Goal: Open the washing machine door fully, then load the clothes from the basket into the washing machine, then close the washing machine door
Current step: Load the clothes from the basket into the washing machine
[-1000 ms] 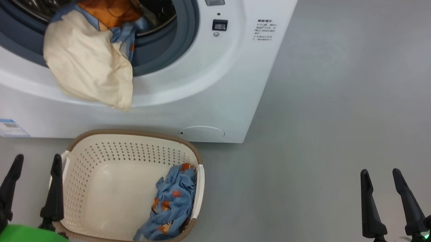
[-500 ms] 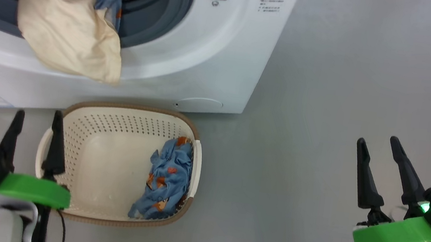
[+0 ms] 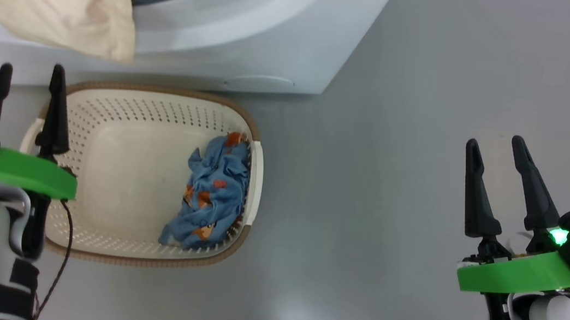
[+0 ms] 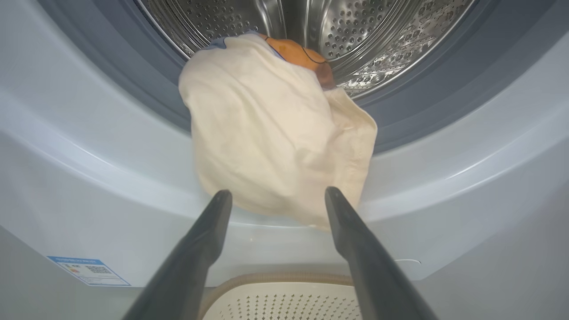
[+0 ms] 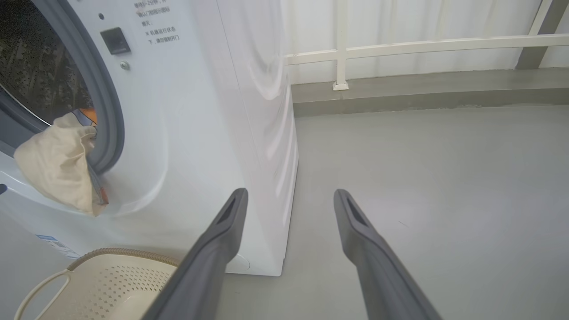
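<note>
Washing machine (image 3: 256, 40): stands white at the top of the head view, round opening uncovered. Steel perforated drum (image 4: 378, 35) and grey-blue rubber ring (image 4: 133, 75) in plain sight from the left wrist.

Cream garment (image 4: 275, 133): hangs half out of the drum, draped over the rubber ring and down the white front lip; orange fabric and a sliver of blue at its upper end, just inside the drum. Lower end loose above the basket, not touching it.

Basket (image 3: 173, 92): sits on the grey floor (image 3: 440, 65) just in front of the machine; touching it or not, cannot tell. Inside, against the right wall, a crumpled blue garment (image 3: 209, 194) with orange prints; bare cream bottom over the rest.

Left gripper (image 3: 31, 69): hovers at the basket's left rim, fingers spread wide, holding nothing. From its own wrist, points up at the hanging cream garment, tips short of the cloth.

Right gripper (image 3: 495, 142): well apart from basket and machine, over bare floor at the right, fingers also wide and empty. Green light lit beside its green collar.

Small blue label sticker (image 4: 86, 270) low on the machine's front, left of the basket. Beyond the machine's right side, a white railing (image 5: 400, 44) along a raised grey kerb.
</note>
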